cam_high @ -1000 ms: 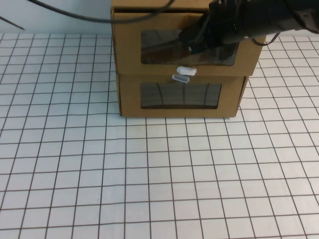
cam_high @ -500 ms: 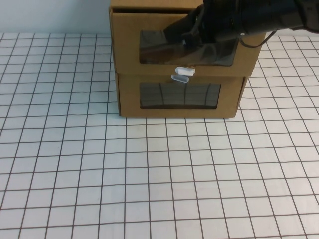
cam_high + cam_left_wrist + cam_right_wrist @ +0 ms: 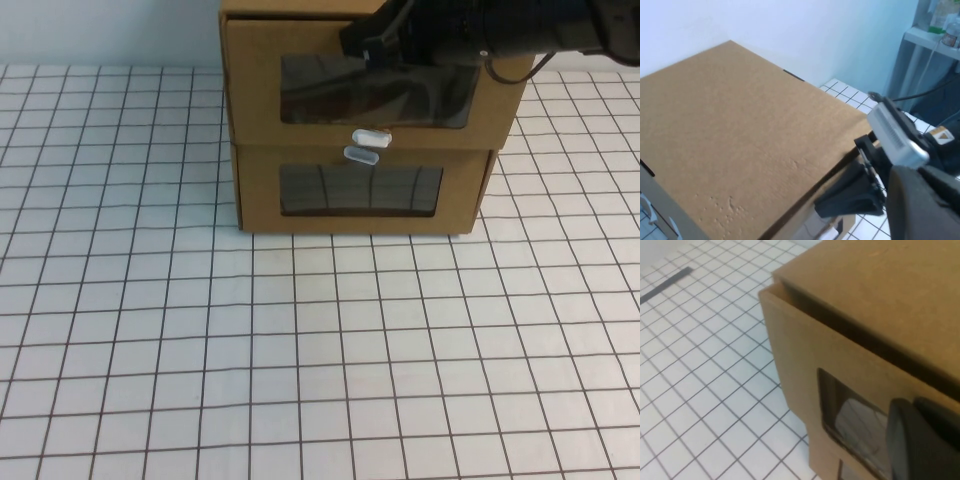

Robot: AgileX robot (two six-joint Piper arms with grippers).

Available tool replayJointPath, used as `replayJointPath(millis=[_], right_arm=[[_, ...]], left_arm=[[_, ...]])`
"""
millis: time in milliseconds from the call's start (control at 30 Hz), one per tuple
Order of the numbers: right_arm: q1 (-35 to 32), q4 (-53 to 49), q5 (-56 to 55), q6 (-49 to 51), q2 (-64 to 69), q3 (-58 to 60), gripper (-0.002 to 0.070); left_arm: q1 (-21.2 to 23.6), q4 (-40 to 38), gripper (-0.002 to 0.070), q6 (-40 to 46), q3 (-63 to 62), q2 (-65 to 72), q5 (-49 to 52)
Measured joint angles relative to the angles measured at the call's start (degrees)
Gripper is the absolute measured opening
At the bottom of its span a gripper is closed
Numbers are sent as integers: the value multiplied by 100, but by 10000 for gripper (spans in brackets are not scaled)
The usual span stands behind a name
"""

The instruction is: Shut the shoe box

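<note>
The shoe box is the upper brown drawer, with a wide clear window and a white pull tab on its bottom edge. In the right wrist view its front stands slightly out from the shell, with a dark gap behind its top edge. My right gripper is shut and empty at the top edge of that front, above the window; its fingers lie against the cardboard. My left gripper is out of the high view; it is shut and hovers high by the front edge of the box top.
A lower drawer with a smaller window and a tab on its top edge carries the shoe box. The gridded white table spreads in front and to the left. My right arm shows in the left wrist view. A wall stands behind.
My right gripper has slid up and left across the shoe box's front, from the window to the top edge. The box has barely shifted.
</note>
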Motion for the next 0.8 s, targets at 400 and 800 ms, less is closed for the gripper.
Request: replayJointPath(millis=[400,800], right_arm=[[0,-447,573,228,-501,7,-14],[0,-1822,466,1627,-3446,1148,-14]], left_arm=[[0,429,-5,-13,1688,-1746,0],[0,820,-5,-369,5307,-4948,-903]])
